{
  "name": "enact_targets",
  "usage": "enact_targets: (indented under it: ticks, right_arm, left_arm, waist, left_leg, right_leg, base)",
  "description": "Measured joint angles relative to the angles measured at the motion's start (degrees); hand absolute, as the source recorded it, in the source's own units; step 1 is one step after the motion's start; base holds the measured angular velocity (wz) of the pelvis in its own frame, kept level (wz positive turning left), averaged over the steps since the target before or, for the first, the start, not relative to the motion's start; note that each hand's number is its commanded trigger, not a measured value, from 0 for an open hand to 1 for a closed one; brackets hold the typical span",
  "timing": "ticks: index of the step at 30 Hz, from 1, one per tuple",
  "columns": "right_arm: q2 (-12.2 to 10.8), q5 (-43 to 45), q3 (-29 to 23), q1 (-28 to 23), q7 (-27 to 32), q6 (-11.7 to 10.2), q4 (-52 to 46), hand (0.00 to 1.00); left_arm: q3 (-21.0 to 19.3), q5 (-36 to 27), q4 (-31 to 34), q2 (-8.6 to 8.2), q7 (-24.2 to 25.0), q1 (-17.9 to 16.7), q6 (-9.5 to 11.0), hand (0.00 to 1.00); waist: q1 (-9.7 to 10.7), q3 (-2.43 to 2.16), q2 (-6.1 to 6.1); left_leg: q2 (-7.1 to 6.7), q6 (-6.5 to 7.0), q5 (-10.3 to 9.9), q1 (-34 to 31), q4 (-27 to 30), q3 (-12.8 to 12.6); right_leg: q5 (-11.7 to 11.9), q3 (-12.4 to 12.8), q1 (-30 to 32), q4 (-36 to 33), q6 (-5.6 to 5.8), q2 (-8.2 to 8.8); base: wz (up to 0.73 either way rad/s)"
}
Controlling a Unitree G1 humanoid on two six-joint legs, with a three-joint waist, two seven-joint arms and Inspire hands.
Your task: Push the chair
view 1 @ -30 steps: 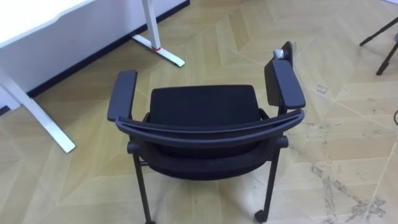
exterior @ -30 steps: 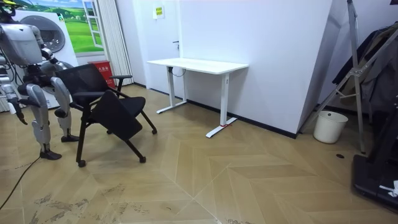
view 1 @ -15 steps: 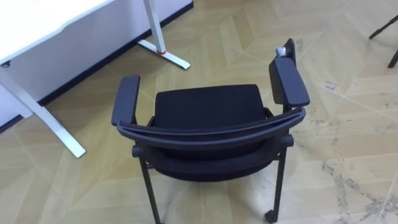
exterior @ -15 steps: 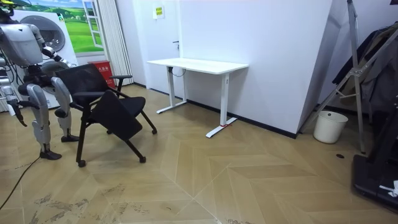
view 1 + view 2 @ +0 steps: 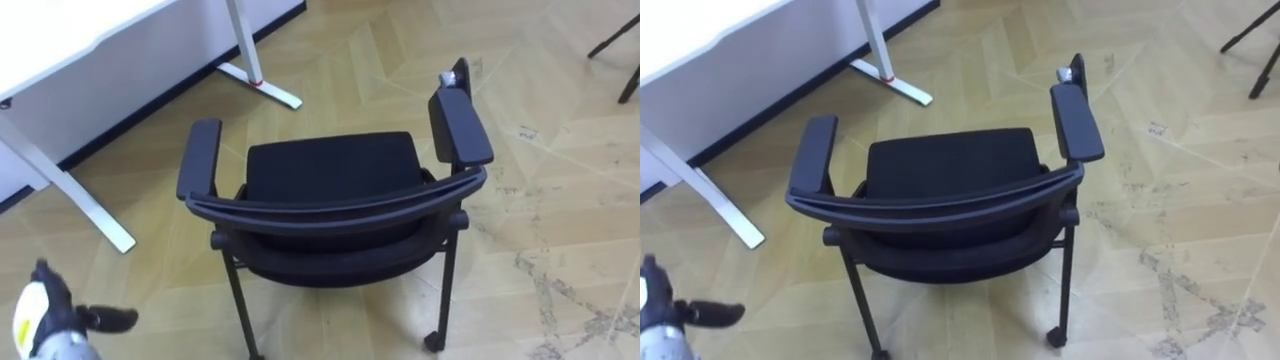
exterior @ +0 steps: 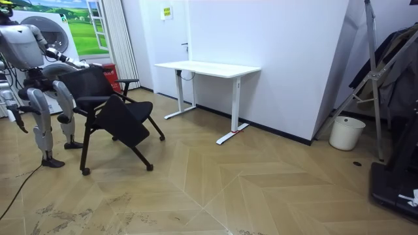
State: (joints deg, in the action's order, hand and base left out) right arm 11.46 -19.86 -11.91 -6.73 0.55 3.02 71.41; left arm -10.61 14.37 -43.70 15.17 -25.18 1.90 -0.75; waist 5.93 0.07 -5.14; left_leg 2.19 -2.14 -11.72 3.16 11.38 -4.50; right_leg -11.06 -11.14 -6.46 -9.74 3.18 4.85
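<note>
The black padded armchair (image 5: 330, 175) stands near the white metal-legged desk (image 5: 60, 35), its back toward you. Your left hand (image 5: 50, 312) hovers behind the chair and to its left, empty.

Silver-grey limbs, dark torso, rounded pale head; the left hand (image 5: 42, 312) is black with a white back.

Left hand (image 5: 45, 318): bottom-left corner of the eye views, blurred, cut off by the lower edge. Grip unreadable.

Right hand (image 6: 21, 121): low by the robot's side in the room view, too small to read.

Chair (image 5: 330, 170): front legs hidden under the seat. The rear leg on the robot's left runs off the bottom edge.

Grey bit (image 5: 450, 78) at the tip of the right armrest: too small to identify.

Worktop (image 5: 60, 25): cut by the top and left edges.

Dark stand (image 5: 615, 50): only its legs show, top-right corner.
</note>
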Motion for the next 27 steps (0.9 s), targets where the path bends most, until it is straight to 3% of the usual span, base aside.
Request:
enact_targets:
  ticks: [3, 7, 11, 16, 21, 23, 27]
  right_arm:
    - [-0.01, 0.13, 0.06, 0.07, 0.13, -0.05, -0.03, 0.0]
    - [0.0, 0.29, 0.43, 0.11, -0.05, -0.56, -0.3, 0.0]
    - [-0.03, 0.26, 0.79, 0.97, -1.64, -0.54, -0.31, 0.0]
    - [-0.4, -0.04, 1.64, 1.14, -2.1, -0.54, -0.34, 0.0]
    - [-0.39, -0.59, 2.05, 0.91, -1.22, -0.54, -0.09, 0.0]
    - [-0.38, -0.57, 2.24, 1.07, -0.66, -0.65, -0.09, 0.0]
    - [-0.21, -0.32, 2.31, 2.92, -0.71, -1.73, 1.87, 0.0]
  left_arm:
    - [0.93, 0.49, 2.05, -0.01, -1.25, 0.2, 0.23, 0.0]
    - [4.09, 6.1, 8.39, 0.0, -1.15, 0.1, 0.1, 0.0]
    - [5.53, 13.3, 15.11, -0.01, 0.97, 0.11, -0.35, 0.0]
    - [6.41, 17.73, 17.1, -0.01, 2.87, 0.39, -0.61, 0.0]
    - [7.24, 17.98, 20.0, 0.13, 4.62, 0.37, -1.64, 0.0]
    - [9.35, 17.99, 22.45, 1.01, 4.91, 0.37, -1.72, 0.0]
    - [12.12, 20.51, 27.9, 4.31, 8.21, 0.39, -1.65, 0.0]
  waist:
    - [0.38, -0.01, -0.08]
    - [0.63, 0.24, 0.38]
    - [1.0, 0.07, 0.96]
    - [1.72, -0.05, 0.85]
    - [1.88, -0.02, 0.95]
    - [1.84, 0.0, 0.98]
    - [1.79, 0.23, 0.57]
  left_leg:
    - [-0.06, 0.01, 0.01, 0.38, -0.21, -0.05]
    - [-0.15, 0.01, 0.01, 0.31, -0.22, -0.01]
    - [-0.17, 0.01, 0.01, -0.59, -0.06, 0.06]
    - [-0.17, 0.01, 0.01, -0.44, -0.1, 0.01]
    - [-0.18, 0.01, 0.01, -0.41, -0.31, 0.2]
    - [-0.19, 0.01, 0.01, -0.37, -0.57, 0.36]
    - [-0.2, 0.02, 0.02, 0.14, -0.59, 0.09]
  right_leg:
    - [-0.01, 0.09, -0.33, 0.16, 0.02, 0.0]
    - [0.0, -0.08, -0.33, 0.81, 0.0, 0.0]
    - [0.0, -0.13, -0.04, 0.97, 0.0, 0.0]
    - [0.03, -0.21, -0.05, 0.97, -0.02, 0.0]
    - [0.03, -0.62, -0.1, 0.97, -0.02, 0.01]
    - [0.03, -0.83, -0.15, 0.98, -0.02, 0.01]
    - [0.03, -0.29, -0.32, 1.05, -0.02, 0.02]
  base:
    - [0.0]
    - [0.02]
    - [0.04]
    - [0.0]
    - [0.05]
    - [0.06]
    - [-0.06]
